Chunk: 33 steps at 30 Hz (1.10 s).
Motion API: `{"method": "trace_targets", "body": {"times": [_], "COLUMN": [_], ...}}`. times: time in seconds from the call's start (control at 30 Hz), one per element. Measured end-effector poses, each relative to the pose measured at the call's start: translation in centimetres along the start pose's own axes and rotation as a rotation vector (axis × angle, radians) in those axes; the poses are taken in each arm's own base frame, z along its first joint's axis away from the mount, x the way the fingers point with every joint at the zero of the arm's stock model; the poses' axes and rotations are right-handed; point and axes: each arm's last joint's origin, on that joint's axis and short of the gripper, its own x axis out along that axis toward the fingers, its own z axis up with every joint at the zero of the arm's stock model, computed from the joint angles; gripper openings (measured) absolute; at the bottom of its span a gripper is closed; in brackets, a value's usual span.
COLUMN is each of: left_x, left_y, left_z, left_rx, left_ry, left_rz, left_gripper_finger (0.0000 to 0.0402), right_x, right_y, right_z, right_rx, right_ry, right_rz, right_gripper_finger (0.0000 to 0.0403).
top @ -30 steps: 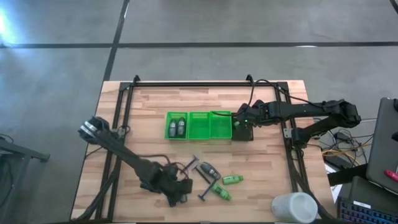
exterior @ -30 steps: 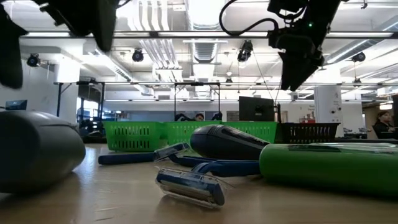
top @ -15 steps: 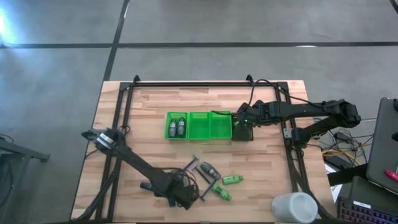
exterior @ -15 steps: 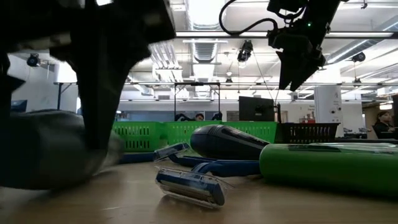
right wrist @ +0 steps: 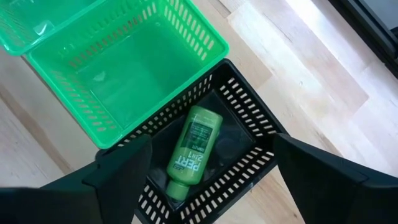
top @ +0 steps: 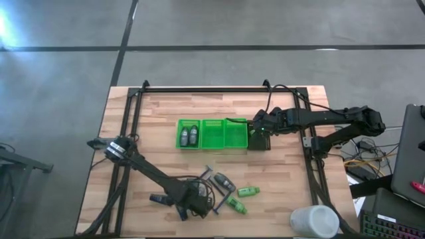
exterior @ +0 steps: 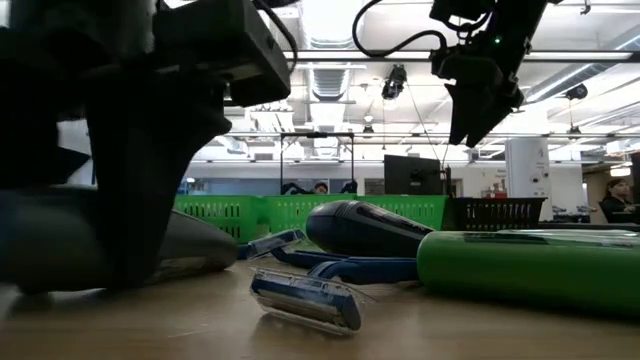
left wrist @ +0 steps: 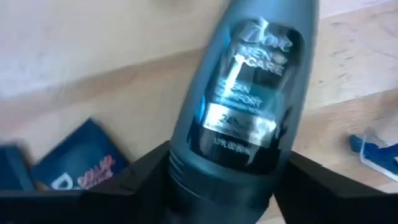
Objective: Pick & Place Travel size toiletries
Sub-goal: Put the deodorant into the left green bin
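A grey oval bottle (left wrist: 249, 93) lies on its side near the table's front edge, with my left gripper (top: 196, 207) down over it and closing on it. Beside it lie two dark blue tubes (left wrist: 81, 165), three razors (top: 206, 176) (top: 219, 202), another grey bottle (top: 224, 182) and two green mini bottles (top: 248, 192) (top: 237, 204). My right gripper (right wrist: 214, 165) hangs open above the black bin (right wrist: 249, 106), in which one green bottle (right wrist: 194, 149) lies. The green tray (top: 226, 125) holds two grey bottles (top: 189, 136) in its left compartment. My left gripper has the grey bottle between its two fingers (left wrist: 146, 177), which lie on opposite sides of its wide end (left wrist: 180, 168). The fingers come steeply from above and lie across the bottle. The bottle rests on its side on the table (exterior: 190, 245).
A white cylinder (top: 313, 221) stands at the table's near right corner. Black frame rails (top: 129, 119) run along the table's left, right and far sides. Bare wood lies between the tray and the loose items.
My left gripper has come down onto the grey bottle near the front edge, and now stands around it. The bottle has shifted a little along the table. My right arm has kept still.
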Motion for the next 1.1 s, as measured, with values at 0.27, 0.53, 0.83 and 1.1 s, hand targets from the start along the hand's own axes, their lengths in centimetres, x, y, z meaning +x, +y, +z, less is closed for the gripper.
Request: {"method": "trace_targets", "body": {"times": [0.27, 0.53, 0.83, 1.1], "left_x": [-1.4, -11.0, -13.6, -14.9], "left_y": [0.0, 3.1, 6.1, 7.3], "left_z": [1.7, 3.9, 15.6, 19.1], "left_rx": [0.058, -0.011, 0.08, 0.933], "left_ry": [-0.134, -0.31, -0.359, -0.227], "left_rz": [-0.028, -0.016, 0.053, 0.267], "left_gripper_finger": [0.0208, 0.0208, 0.0208, 0.0208], "right_x": [0.5, 1.2, 1.2, 1.1], "right_y": [-0.1, -0.3, -0.1, -0.1], "right_z": [-0.5, -1.1, -1.0, -1.0], "right_rx": [-0.003, -0.012, -0.007, -0.04], "right_ry": [0.016, 0.04, 0.03, 0.036], "right_rz": [-0.01, -0.025, -0.012, -0.008], "right_gripper_finger": [0.0322, 0.0342, 0.0344, 0.0322]}}
